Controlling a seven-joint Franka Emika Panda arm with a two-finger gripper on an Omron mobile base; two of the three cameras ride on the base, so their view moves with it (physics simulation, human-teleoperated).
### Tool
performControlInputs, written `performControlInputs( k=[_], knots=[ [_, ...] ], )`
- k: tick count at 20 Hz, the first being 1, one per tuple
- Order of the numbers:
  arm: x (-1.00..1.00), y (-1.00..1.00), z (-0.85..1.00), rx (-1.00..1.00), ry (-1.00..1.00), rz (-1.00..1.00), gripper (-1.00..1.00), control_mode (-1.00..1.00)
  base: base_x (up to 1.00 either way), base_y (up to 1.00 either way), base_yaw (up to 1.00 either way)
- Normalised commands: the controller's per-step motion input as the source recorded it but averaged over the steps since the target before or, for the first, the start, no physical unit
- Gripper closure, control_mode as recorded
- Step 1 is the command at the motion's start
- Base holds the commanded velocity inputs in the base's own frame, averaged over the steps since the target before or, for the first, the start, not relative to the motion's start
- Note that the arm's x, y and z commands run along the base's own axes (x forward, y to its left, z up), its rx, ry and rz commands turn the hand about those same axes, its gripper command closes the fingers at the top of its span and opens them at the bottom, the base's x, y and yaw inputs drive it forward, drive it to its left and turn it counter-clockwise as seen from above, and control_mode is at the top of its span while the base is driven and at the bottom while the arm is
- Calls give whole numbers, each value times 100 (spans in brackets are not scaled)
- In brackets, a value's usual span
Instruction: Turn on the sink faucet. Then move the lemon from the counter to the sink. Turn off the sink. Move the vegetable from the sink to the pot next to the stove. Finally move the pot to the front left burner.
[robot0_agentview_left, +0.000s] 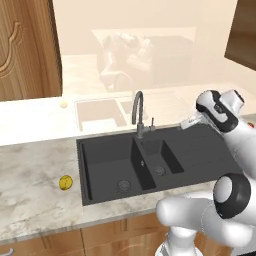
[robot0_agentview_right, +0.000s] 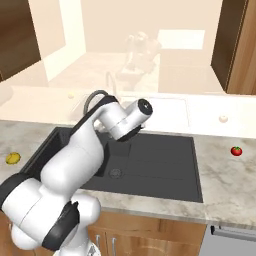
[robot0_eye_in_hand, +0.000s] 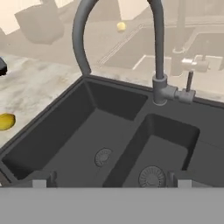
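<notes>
Sink (robot0_agentview_left: 200, 150) = landmark: matte black double-basin w/ ribbed drainboard, set in the pale marbled table (robot0_agentview_left: 30, 165). Sink faucet (robot0_agentview_left: 138, 112) stands at the sink's back rim, about over the divider btwn basins; dark gooseneck, spout arching toward the larger basin, small side lever upright beside its base. No water seen running.

Lemon (robot0_agentview_left: 65, 182) lies on the table just off the sink's large-basin end, apart from the rim; in hand view it shows at that same side (robot0_eye_in_hand: 6, 121). Small red tomato (robot0_agentview_right: 236, 150) sits on the table past the sink's drainboard end, well apart from the lemon.

Arm reaches over the drainboard side of the sink, wrist raised above it. Pincer (robot0_eye_in_hand: 108, 179) hangs above the sink's front part, looking across both basins at the faucet; tips spread wide apart, nothing btwn them, one over each basin. Round drains visible in each basin, both basins bare.
</notes>
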Motion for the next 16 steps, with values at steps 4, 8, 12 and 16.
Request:
performControlInputs(
  k=[4, 8, 12, 16],
  knots=[
    [7, -11, -15, 6, -3, 27, -100, -100, 0, 0, 0],
    [32, -3, -16, 4, -3, 21, -100, -100, 0, 0, 0],
    [57, 8, -18, 0, -8, 4, -100, -100, 0, 0, 0],
    [59, 4, -21, 1, -12, 1, -100, -100, 0, 0, 0]
  ],
)
